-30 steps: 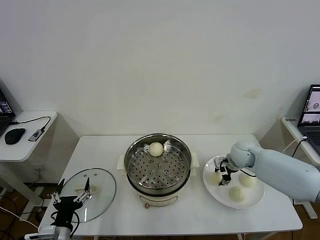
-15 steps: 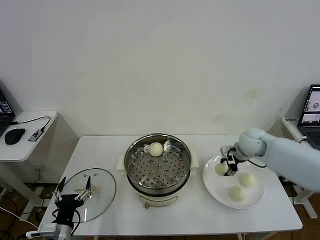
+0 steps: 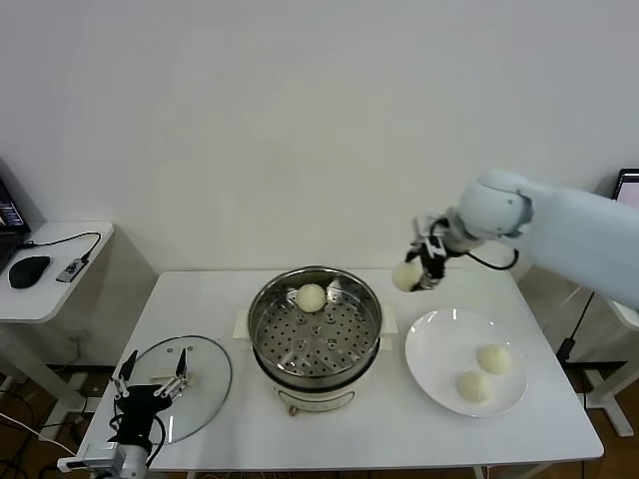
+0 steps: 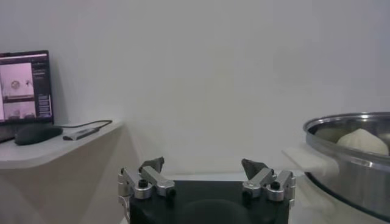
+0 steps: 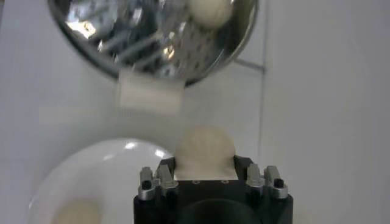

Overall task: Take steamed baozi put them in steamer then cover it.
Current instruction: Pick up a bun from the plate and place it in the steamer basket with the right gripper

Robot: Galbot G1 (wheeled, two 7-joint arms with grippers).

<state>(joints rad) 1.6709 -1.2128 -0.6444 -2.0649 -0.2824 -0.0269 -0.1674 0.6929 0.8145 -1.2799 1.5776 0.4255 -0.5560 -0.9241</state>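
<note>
My right gripper [image 3: 414, 273] is shut on a cream-white baozi [image 3: 405, 275], held in the air between the steamer and the white plate; the same held baozi [image 5: 204, 150] fills the jaws of the right gripper [image 5: 205, 159]. The shiny steel steamer [image 3: 263, 301] stands mid-table with one baozi [image 3: 312, 296] on its perforated tray; the steamer [image 5: 97, 30] also shows in the right wrist view. Two baozi [image 3: 494, 359] [image 3: 471, 386] lie on the plate [image 3: 434, 349]. My left gripper [image 3: 152, 385] hangs open over the glass lid, nothing between its fingers; the left wrist view shows this gripper [image 4: 205, 167] empty.
The glass lid [image 3: 205, 384] lies flat at the table's front left. A side desk [image 3: 50, 289] with a mouse and cable stands to the left. A laptop edge [image 3: 629, 185] shows at the far right. The steamer rim [image 4: 341, 137] is well to the right of the left gripper.
My right gripper has lifted a baozi off the plate and carried it up and leftward toward the steamer. The plate now holds two buns. The left arm has barely moved.
</note>
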